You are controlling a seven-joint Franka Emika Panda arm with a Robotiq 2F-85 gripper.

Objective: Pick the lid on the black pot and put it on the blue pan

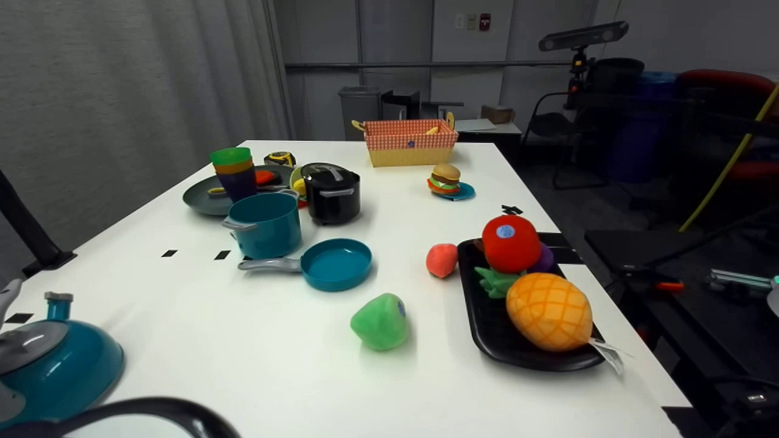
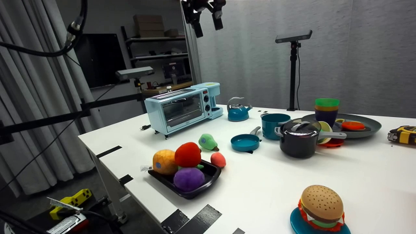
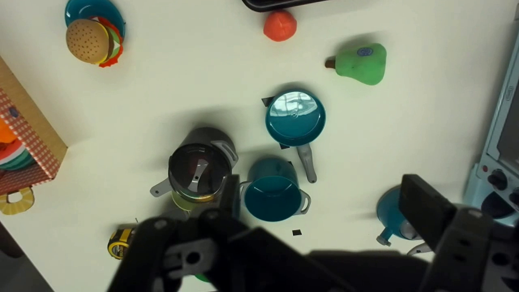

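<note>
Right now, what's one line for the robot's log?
pincer: open, holding nothing | see-through lid: on black saucepan | blue frying pan: uncovered

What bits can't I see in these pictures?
Inside the black pot: covered by its lid in all three views.
Part of the kettle: wrist view, blocked by the gripper.
Most of the tray: wrist view, cut off by the top edge.
Part of the basket: wrist view, cut off by the left edge.

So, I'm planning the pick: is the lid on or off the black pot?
On: the lid covers the black pot in all three views.
</note>
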